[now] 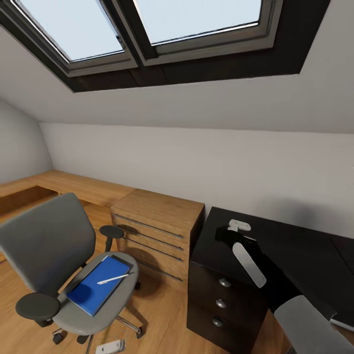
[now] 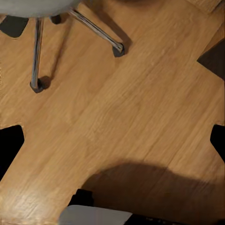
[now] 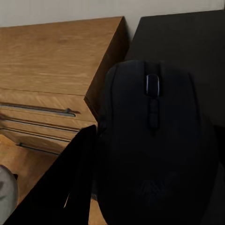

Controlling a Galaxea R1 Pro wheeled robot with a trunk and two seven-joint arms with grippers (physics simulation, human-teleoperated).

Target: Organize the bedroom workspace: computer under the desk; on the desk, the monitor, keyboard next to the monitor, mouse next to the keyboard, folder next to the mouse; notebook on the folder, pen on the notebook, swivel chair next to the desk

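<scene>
My right gripper (image 1: 235,232) hangs over the left end of the black desk (image 1: 300,246), shut on the dark mouse (image 3: 154,140); one finger (image 3: 70,187) presses the mouse's side. The desk (image 3: 187,37) lies behind the mouse. The grey swivel chair (image 1: 44,241) stands left of the desk. On its seat lies the blue folder (image 1: 98,285), with the pale pen (image 1: 113,279) on top. My left gripper (image 2: 114,143) is open above the wooden floor near the chair's chrome legs (image 2: 96,30). The computer, monitor and notebook are out of view.
A light wooden drawer cabinet (image 1: 162,211) stands between chair and desk, a narrow gap from the desk's left side. A low wooden ledge (image 1: 73,184) runs along the wall. A small white part of my left gripper shows in front of the chair. Skylights slope overhead.
</scene>
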